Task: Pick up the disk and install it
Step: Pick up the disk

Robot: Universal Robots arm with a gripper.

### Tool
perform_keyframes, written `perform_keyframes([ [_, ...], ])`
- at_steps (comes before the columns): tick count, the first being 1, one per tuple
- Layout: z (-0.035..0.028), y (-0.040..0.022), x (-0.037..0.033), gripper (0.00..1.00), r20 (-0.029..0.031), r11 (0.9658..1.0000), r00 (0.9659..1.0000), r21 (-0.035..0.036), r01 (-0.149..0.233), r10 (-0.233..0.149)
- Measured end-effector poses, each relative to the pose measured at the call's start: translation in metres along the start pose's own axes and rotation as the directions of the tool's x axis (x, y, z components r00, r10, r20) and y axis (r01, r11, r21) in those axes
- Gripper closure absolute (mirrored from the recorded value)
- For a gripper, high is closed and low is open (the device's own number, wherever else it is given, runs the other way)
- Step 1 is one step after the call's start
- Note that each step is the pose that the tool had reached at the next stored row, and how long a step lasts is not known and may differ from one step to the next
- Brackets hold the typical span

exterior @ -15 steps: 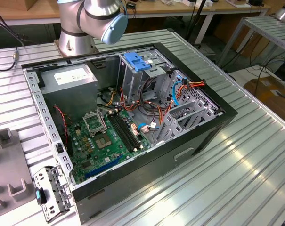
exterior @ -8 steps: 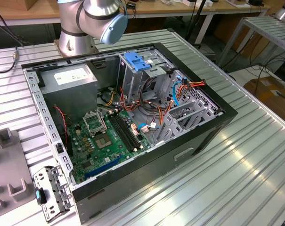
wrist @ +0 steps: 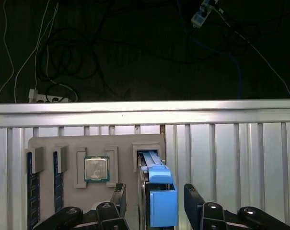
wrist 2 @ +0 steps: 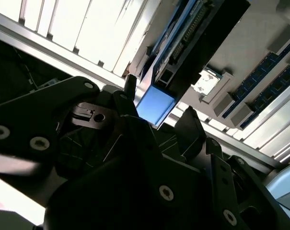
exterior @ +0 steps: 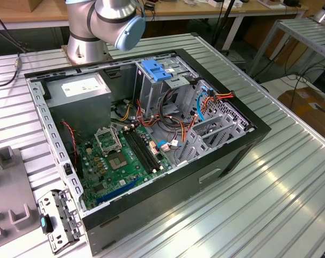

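Blue plastic wraps the disk (wrist: 162,203), which stands on edge in a slot of the grey fixture (wrist: 87,143) on the table (wrist: 231,163). The tool (wrist: 155,194) straddles its tabbed end, fingers (wrist: 120,194) apart and just clear of both faces. It likely handles stiff, fairly heavy, shock-sensitive; squeezing the flat carrier sides squarely should hold, since smooth plastic may slip.

one disk (wrist: 162,203), one processor chip (wrist: 96,168) and two memory sticks (wrist: 32,191) (wrist: 58,189) are counted. one open computer case (exterior: 151,215) is seen.
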State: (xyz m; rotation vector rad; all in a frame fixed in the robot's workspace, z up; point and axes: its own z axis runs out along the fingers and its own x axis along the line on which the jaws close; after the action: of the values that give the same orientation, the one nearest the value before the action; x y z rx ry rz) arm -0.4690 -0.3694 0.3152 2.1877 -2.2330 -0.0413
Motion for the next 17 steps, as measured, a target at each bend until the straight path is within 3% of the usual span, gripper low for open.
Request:
perform_keyframes([
  [3, 0.0055, -0.0002, 0.0001, 0.40, -0.0001, 1.0000, 1.0000, 0.0006, 0.001, -0.001],
  [4, 0.0066, -0.0002, 0.0001, 0.41, -0.0001, 1.0000, 1.0000, 0.0025, 0.002, -0.002],
  [5, 0.0077, -0.0003, 0.0001, 0.49, -0.0001, 1.0000, 1.0000, 0.0046, 0.002, -0.002],
  [7, 0.0099, -0.0001, 0.0001, 0.49, -0.0001, 1.0000, 1.0000, 0.0092, 0.002, -0.002],
  [9, 0.0122, 0.0018, 0.0002, 0.49, 0.0002, 0.9997, 1.0000, 0.0231, 0.004, -0.004],
  [11, 0.0139, 0.0029, 0.0002, 0.49, 0.0003, 0.9996, 1.0000, 0.0288, 0.004, -0.004],
  [17, 0.0158, 0.0030, 0.0001, 0.49, 0.0002, 0.9996, 1.0000, 0.0292, 0.004, -0.004],
])
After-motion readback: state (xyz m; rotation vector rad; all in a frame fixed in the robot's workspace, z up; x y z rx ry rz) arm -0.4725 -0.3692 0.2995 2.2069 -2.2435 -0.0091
